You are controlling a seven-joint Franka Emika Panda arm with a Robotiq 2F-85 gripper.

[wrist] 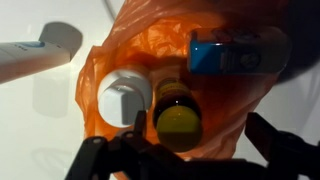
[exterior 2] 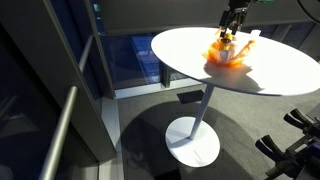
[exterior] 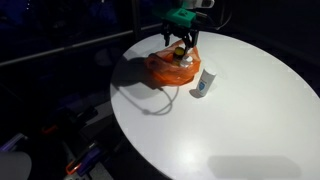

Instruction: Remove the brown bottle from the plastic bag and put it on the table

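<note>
In an exterior view: my gripper (exterior: 182,42) hangs right over the orange plastic bag (exterior: 165,70), at abt 11 o'clock on the round white table (exterior: 240,130). White tube (exterior: 205,83) sits just beside the bag, at its 4 o'clock.

In an exterior view: bag (exterior 2: 228,57) is under me, near the table (exterior 2: 280,75) edge.

Wrist view: brown bottle (wrist: 178,115) lies inside the bag (wrist: 150,50), dead centre. White-capped bottle (wrist: 122,100) at its 9 o'clock, blue-and-white item (wrist: 235,52) at 1 o'clock. My fingers (wrist: 100,160) are apart, either side of the bottle w/o touching it.
</note>
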